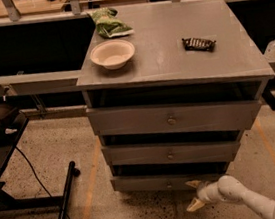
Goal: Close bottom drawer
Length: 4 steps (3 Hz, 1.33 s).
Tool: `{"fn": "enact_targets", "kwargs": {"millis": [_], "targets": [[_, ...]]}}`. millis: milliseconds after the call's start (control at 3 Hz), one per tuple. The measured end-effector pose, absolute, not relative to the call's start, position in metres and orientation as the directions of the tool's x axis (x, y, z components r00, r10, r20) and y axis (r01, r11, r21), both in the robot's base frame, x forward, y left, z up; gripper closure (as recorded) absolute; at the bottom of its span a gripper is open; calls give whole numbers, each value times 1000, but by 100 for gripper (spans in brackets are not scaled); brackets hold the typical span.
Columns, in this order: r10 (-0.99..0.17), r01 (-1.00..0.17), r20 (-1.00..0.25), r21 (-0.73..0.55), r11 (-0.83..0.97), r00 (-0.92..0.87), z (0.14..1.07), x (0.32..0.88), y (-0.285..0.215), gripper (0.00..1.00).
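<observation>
Got my gripper (194,195), fingers spread, at 4 o'clock off the bottom drawer (142,182) front, lined up to shove it shut.

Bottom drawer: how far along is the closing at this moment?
Done: the end effector is down at the bottom drawer, near the right part of its front panel. In hand: its fingers are open by the panel, apparently to push. Left: the drawer seems not fully in, since its front stands out with a dark gap above.
</observation>
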State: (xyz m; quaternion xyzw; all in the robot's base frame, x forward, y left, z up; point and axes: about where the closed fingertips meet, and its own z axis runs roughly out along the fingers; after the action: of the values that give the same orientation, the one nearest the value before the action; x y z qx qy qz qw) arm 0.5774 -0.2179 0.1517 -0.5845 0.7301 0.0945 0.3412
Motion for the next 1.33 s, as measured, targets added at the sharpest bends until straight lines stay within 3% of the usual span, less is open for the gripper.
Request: {"fn": "enact_targets", "kwargs": {"millis": [333, 1000, 1333], "targets": [[-787, -919, -611, -257, 298, -84, 150, 575, -219, 46], [-772, -927, -631, -243, 285, -71, 140, 558, -224, 92], [-774, -919, -632, -274, 285, -52, 148, 570, -219, 100]]}}
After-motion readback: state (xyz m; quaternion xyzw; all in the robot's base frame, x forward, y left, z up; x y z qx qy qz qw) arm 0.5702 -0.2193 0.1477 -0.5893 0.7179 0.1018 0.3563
